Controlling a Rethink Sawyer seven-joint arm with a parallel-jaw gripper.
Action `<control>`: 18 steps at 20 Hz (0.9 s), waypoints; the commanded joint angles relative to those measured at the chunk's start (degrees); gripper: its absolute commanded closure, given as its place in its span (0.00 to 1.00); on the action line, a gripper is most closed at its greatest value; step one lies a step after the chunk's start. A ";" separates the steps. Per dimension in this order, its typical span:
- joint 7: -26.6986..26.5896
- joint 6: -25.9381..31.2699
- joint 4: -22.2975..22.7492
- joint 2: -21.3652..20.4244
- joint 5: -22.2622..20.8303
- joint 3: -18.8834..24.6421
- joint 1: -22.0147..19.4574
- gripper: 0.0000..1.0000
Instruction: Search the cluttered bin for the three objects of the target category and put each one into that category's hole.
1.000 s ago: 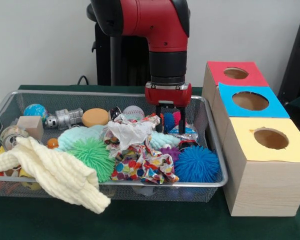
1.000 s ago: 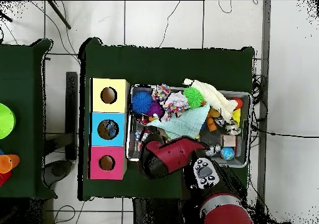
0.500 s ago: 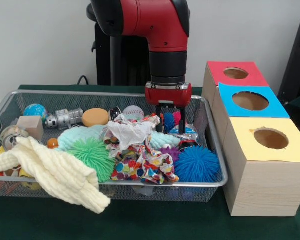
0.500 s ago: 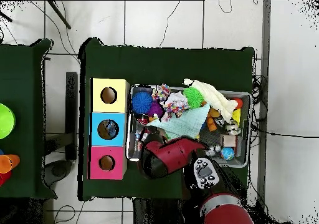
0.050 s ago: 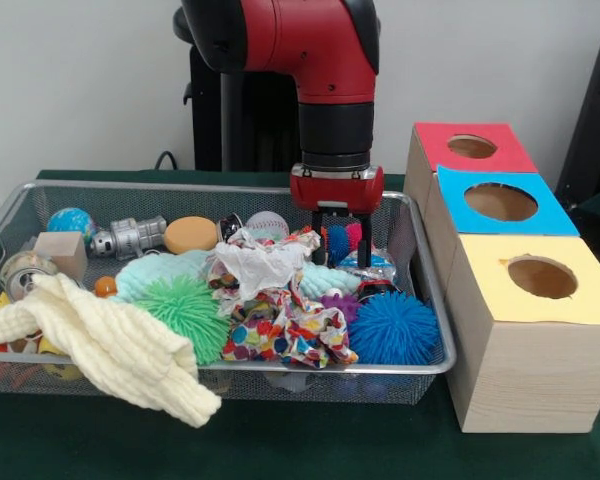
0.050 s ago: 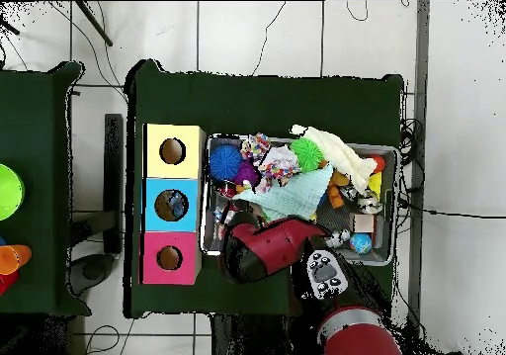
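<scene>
A green tabletop (image 5: 280,450) is carrying a cluttered wire bin (image 5: 420,290) beside 3 holed boxes (image 5: 525,300); the tool (image 5: 342,245) is straddling a small blue spiky ball (image 5: 340,240), fingers apart, hemmed in by crumpled cloths (image 5: 265,265).

Three boxes (image 5: 525,300) stand in a row right of the bin (image 5: 420,290) (toys inside).

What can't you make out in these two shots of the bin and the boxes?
- Gripper: front view, its tips sink among the toys, so any grasp is unclear; overhead, the arm covers it.
- Bin bottom: both views, buried under cloths and toys.
- Boxes' insides: front view, holes show only inner walls.
</scene>
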 commanded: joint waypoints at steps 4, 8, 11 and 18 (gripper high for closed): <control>0.12 -2.76 -4.58 10.06 -1.43 4.38 3.50 0.00; 1.12 -3.78 -4.93 10.49 -0.65 3.60 4.77 0.00; 1.58 -3.83 -4.84 10.20 0.01 3.19 5.55 0.00; 1.72 -4.55 -5.97 11.09 0.76 2.38 6.52 0.00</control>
